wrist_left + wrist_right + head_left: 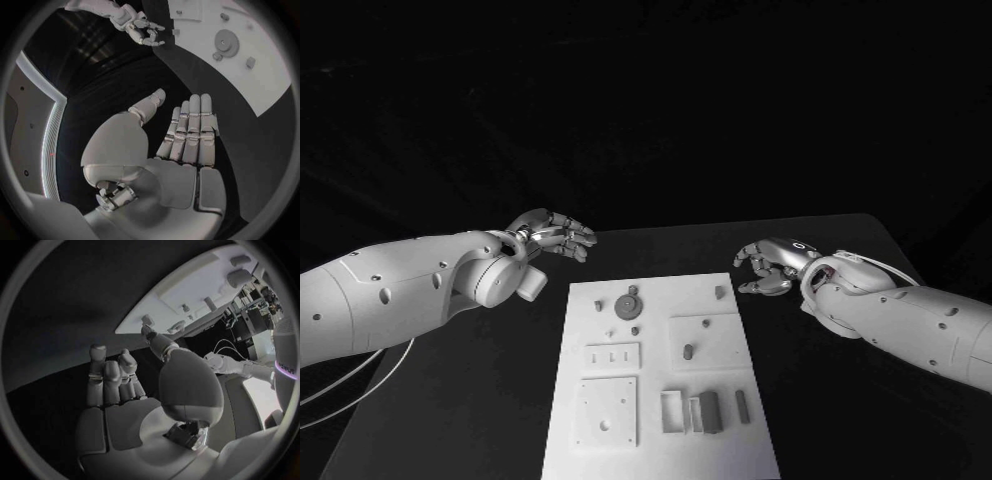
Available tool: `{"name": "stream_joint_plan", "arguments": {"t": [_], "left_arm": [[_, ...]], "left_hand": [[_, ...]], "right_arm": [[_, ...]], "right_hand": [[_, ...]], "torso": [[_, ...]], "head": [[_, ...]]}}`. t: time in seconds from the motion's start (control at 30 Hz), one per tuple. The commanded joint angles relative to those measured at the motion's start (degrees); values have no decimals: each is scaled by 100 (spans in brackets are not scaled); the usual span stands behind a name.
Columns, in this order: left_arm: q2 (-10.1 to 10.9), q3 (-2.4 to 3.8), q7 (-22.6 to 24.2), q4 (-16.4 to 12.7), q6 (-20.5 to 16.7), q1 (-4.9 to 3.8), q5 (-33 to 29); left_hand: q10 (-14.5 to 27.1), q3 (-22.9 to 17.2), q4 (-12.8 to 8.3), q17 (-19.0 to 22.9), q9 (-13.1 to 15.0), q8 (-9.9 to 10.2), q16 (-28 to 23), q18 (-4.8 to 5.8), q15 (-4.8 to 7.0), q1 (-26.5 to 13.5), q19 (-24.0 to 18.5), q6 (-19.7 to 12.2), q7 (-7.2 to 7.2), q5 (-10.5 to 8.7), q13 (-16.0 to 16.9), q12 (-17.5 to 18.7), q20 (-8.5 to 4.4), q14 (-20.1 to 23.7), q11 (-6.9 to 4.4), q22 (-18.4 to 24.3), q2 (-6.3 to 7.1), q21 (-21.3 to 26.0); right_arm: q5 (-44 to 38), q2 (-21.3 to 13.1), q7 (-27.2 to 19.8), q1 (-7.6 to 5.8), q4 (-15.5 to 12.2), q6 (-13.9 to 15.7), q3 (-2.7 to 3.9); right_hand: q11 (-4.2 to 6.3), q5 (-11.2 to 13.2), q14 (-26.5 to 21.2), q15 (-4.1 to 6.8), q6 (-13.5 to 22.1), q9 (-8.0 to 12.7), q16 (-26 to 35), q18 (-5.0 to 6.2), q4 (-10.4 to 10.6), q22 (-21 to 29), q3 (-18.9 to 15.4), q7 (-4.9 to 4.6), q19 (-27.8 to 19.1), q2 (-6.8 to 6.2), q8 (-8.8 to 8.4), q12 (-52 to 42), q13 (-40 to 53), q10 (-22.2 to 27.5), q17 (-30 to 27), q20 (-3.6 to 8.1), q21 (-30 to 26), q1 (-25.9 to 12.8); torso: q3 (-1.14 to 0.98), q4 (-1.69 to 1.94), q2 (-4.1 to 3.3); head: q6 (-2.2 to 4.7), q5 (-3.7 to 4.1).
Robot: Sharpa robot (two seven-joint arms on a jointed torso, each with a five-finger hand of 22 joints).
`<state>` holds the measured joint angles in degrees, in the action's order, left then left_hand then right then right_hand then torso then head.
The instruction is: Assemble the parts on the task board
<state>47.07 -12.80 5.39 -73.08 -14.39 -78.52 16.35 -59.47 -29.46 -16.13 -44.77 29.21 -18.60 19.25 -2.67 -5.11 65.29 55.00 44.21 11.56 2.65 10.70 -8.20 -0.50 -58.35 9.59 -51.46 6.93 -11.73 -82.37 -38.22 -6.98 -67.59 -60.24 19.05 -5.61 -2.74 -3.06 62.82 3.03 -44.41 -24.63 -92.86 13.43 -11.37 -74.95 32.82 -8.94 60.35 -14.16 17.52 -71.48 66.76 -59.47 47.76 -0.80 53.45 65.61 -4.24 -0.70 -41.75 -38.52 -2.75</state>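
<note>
The white board [661, 385] lies lengthwise down the middle of the black worktop [459, 400], its near end at the front edge. Nearest on it, a square plate [609, 410] sits on the left side, and beside it on the right stand two open white boxes, a dark grey block [710, 411] and a slim bar [743, 404]. Further up, a small plate with slots [613, 356] lies on the left, and a raised square panel [704, 345] on the right carries a short dark peg [688, 351]. Beyond these, near the far end, a round gear [629, 304] rests flat with small pieces around it — one little block [721, 292] sits close to the far right corner.

The left hand [554, 237] hovers above the worktop just off the board's far left corner, holding nothing. In the left wrist view its fingers [190, 130] lie straight and close together, with the thumb set apart.

The right hand [773, 266] hangs off the board's far right corner, near the edge but not touching it. Its fingers [112, 377] are curled inward in the head view, and nothing is held in them — the palm is bare in the right wrist view as well.
</note>
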Motion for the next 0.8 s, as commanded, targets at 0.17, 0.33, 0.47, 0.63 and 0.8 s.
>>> {"name": "stream_joint_plan", "arguments": {"t": [0.17, 0.33, 0.47, 0.63, 0.8], "left_arm": [[-17, 6, 69, -10, 117, -2, 43], [-15, 9, 64, -24, 117, -4, 60], [-12, 11, 59, -32, 119, -5, 66], [0, 19, 61, -45, 113, -6, 81], [27, 24, 54, -64, 112, -6, 102]], "left_hand": [[-8, 34, 8, -11, 1, 6, -40, -64, 3, -6, 26, 25, -9, 21, 9, 12, -11, -27, -18, -7, -43, 37], [-6, 35, 8, -12, 1, 7, -42, -64, 3, -8, 27, 24, -8, 21, 10, 13, -11, -27, -17, -7, -44, 37], [-4, 35, 8, -14, 1, 8, -43, -64, 3, -9, 27, 23, -8, 21, 10, 15, -11, -27, -16, -8, -44, 38], [-2, 36, 7, -15, 0, 10, -45, -64, 3, -10, 27, 22, -7, 21, 10, 16, -11, -28, -15, -9, -44, 39], [-1, 37, 6, -18, 0, 11, -48, -65, 3, -11, 27, 22, -7, 21, 11, 18, -12, -28, -15, -9, -44, 40]], "right_arm": [[-51, 82, -140, 4, -19, -304, -1], [-23, 135, -182, 9, 24, -449, -2], [-22, 154, -201, 9, 13, -594, -4], [-23, 199, -180, 28, 77, -647, -37], [-23, 238, -183, 81, 123, -588, -39]], "right_hand": [[62, 26, 587, 68, -33, -43, -75, 157, 99, -119, 5, 51, 176, 62, 45, -568, 456, -617, 727, 99, 149, -31], [79, 25, 646, 82, -53, -61, -81, 157, 113, -116, 3, 68, 191, 88, 66, -644, 508, -707, 805, 121, 176, -51], [84, 25, 657, 88, -69, -70, -83, 157, 113, -116, 0, 73, 191, 103, 79, -667, 520, -731, 821, 128, 185, -58], [89, 25, 661, 93, -90, -81, -86, 157, 103, -114, -2, 78, 186, 124, 94, -679, 517, -735, 828, 136, 193, -59], [88, 25, 648, 95, -93, -84, -88, 157, 97, -114, -5, 76, 182, 131, 98, -680, 510, -728, 808, 139, 195, -60]], "torso": [[-27, 31, -20], [-24, 37, -31], [-17, 26, -22], [-7, 34, -25], [-18, 33, -30]], "head": [[-15, 2], [-6, -17], [-38, -32], [-58, -34], [-92, -51]]}}
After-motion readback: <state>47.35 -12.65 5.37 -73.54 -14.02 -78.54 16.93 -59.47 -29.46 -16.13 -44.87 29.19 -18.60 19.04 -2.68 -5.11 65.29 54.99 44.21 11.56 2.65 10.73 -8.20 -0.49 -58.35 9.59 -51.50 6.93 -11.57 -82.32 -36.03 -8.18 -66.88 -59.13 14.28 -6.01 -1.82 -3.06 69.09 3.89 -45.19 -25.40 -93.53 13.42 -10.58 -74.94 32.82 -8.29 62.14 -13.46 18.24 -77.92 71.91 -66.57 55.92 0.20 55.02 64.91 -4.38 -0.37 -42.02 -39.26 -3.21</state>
